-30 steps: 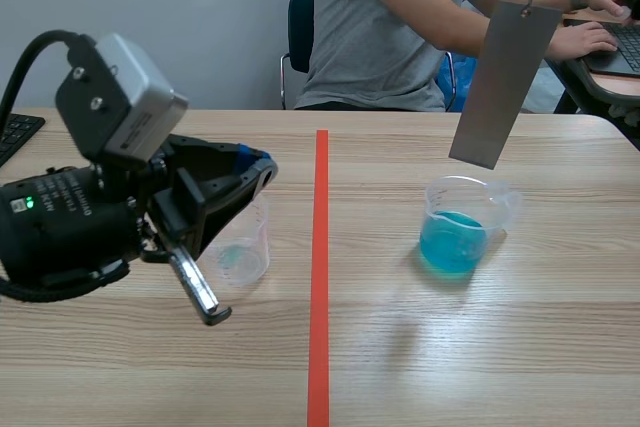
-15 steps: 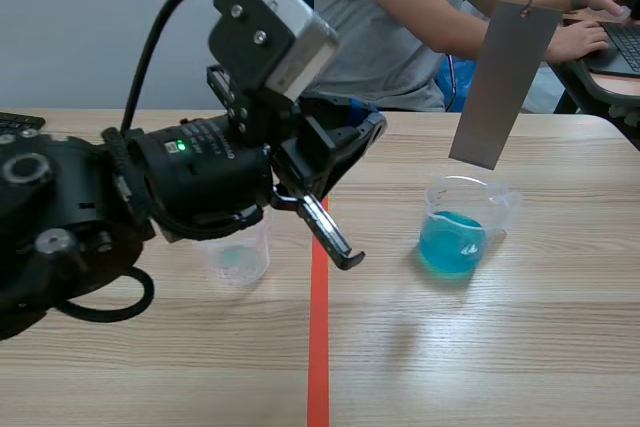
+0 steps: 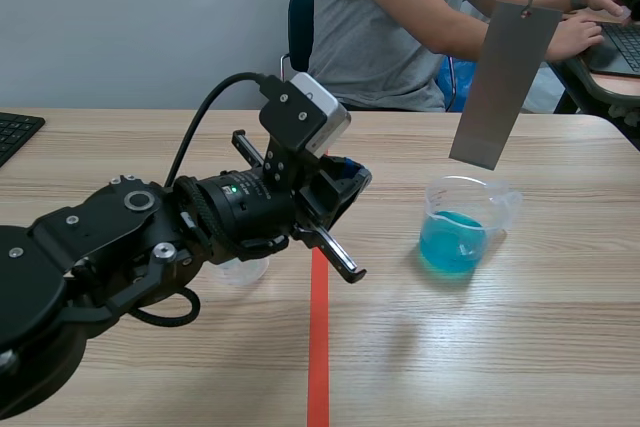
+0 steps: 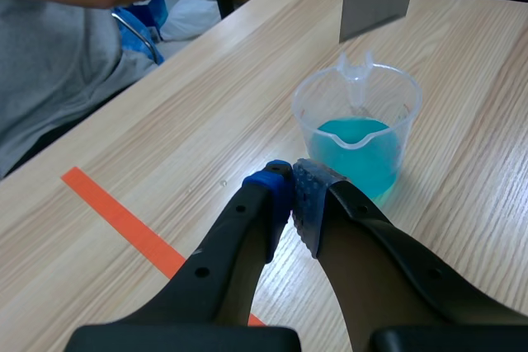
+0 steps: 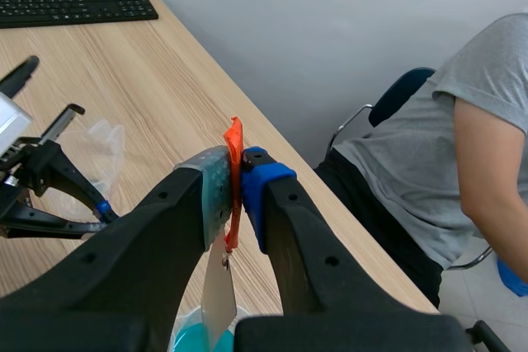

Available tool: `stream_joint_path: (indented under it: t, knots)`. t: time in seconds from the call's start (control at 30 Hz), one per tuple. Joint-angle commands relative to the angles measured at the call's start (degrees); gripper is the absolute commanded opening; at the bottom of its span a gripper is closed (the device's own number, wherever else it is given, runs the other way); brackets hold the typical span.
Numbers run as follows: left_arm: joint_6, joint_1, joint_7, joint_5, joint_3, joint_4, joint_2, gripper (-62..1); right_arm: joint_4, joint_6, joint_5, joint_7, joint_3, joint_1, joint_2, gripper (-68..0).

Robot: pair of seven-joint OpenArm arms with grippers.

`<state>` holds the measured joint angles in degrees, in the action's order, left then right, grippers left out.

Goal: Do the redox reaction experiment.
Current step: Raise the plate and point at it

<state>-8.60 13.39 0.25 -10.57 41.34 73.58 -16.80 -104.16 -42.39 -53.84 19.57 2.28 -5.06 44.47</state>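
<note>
**Plate hangs over the blue beaker, left pincer closed nearby**

The right pincer (image 5: 235,177) is clamped on a thin orange-red tag (image 5: 234,142), with the two pads pressed flat against its sides. A grey metal plate (image 3: 497,82) hangs from the lower end of that tag, straight below the fingers and slightly tilted. Under the plate, well beneath the right pincer, stands the beaker of blue liquid (image 3: 462,227). The plate's lower edge sits above the beaker's rim and clear of the liquid.

The left pincer (image 4: 293,191) has its fingers together, pad against pad, with nothing between them. The beaker of blue liquid stands just ahead of its tips, upright on the table (image 3: 560,347), about half full, with its spout on the side away from the pincer. The plate's lower edge shows above and beyond that beaker.

An empty clear beaker (image 3: 240,269) stands behind the left pincer. The left arm hides most of it, and only its base shows beneath the arm. The red tape line (image 3: 318,347) runs under the left pincer's fingers.

Beyond both pincers, across the table, a person (image 3: 400,17) in a grey shirt sits turned aside. A black keyboard (image 5: 78,4) lies at the table's edge, well apart from the right pincer.
</note>
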Motion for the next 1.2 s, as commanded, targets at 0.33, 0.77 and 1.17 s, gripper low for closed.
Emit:
stream_joint_path:
  t: [0.33, 0.77, 1.17]
  knots:
    - [0.31, 4.28, -0.57, -0.55, -0.09, -1.22, 5.2, -57.8, -0.48, -0.33, -0.79, -1.01, 0.76, -1.29, 0.9, -66.4]
    - [0.24, 6.64, -0.44, 2.27, -0.09, -2.43, 8.55, -57.7, -0.48, -0.33, -0.79, -1.01, 0.76, -1.29, 0.9, -66.4]
    - [-5.35, 6.64, -3.3, 2.27, -0.09, -7.15, 8.5, -57.7, -0.48, -0.33, -0.81, -1.03, 0.76, -1.29, 0.9, -66.4]
